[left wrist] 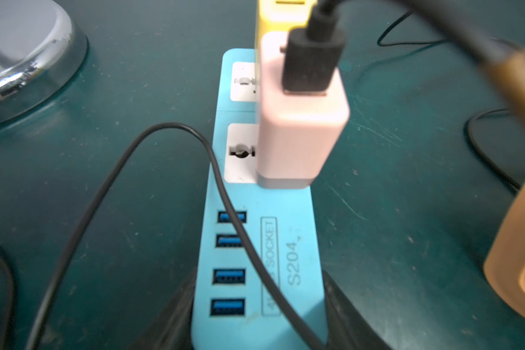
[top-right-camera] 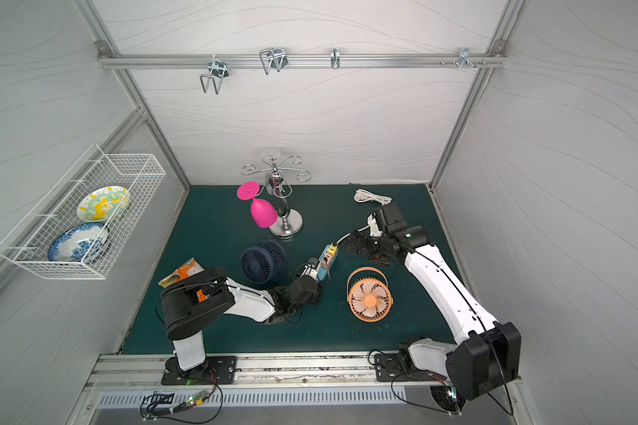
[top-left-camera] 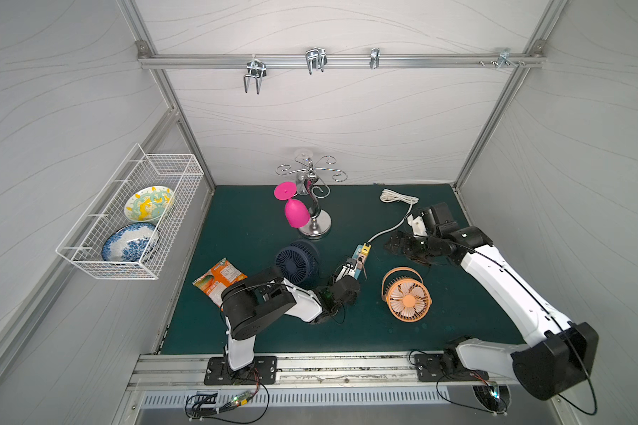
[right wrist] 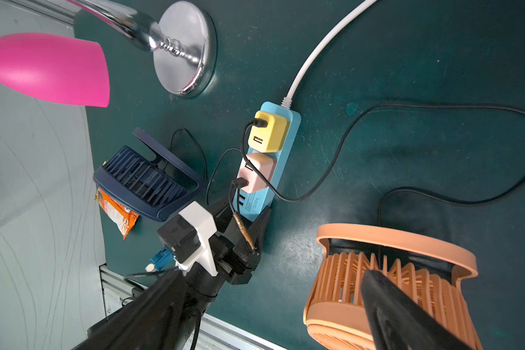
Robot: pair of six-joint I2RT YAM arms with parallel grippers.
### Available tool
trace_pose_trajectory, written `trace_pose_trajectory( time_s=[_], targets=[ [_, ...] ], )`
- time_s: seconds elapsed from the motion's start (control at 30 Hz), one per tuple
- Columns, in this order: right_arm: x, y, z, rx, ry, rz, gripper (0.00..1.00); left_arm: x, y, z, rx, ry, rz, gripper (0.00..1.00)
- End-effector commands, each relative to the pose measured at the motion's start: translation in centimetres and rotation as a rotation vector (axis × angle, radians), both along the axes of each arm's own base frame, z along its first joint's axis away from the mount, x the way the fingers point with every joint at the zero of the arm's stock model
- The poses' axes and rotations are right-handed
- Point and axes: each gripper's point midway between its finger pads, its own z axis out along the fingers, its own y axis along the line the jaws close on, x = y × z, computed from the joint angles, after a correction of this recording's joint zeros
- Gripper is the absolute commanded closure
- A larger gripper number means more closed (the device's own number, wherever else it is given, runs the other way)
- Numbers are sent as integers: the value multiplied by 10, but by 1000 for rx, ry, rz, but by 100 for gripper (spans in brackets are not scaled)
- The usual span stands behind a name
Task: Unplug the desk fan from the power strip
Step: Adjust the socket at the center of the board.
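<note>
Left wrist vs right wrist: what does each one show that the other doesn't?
Left wrist only: all four USB ports and the white socket openings, close up.
Right wrist only: the desk fan, white cord, pink goblet, snack packet.
Both: power strip, pink adapter plugged into it, yellow adapter (cropped in left wrist), chrome base, part of the orange fan, left gripper straddling the strip's end.

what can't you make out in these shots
- Prongs of the small pink plug adapter: left wrist view, its own body covers them.
- Path of its thin black cable: right wrist view, lost behind the left gripper.
- Label on the light-blue rectangular power strip: left wrist view, blurred, cable-crossed.
</note>
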Motion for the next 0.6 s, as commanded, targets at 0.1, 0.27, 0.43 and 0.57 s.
trace_pose_trajectory(
  time_s=[0.1, 0.27, 0.43, 0.57],
  targets=[
    [4, 6, 0, 15, 23, -8, 5, 0, 3, 4, 2, -8, 13, 34],
    [3, 8, 2, 26, 19, -4, 5, -5, 6, 5, -60, -10, 13, 31],
    [2, 7, 3, 27, 14, -3, 5, -12, 9, 0, -71, -11, 8, 29],
    [2, 7, 1, 27, 14, -5, 5, -11, 2, 0, -87, -16, -12, 30]
  ],
)
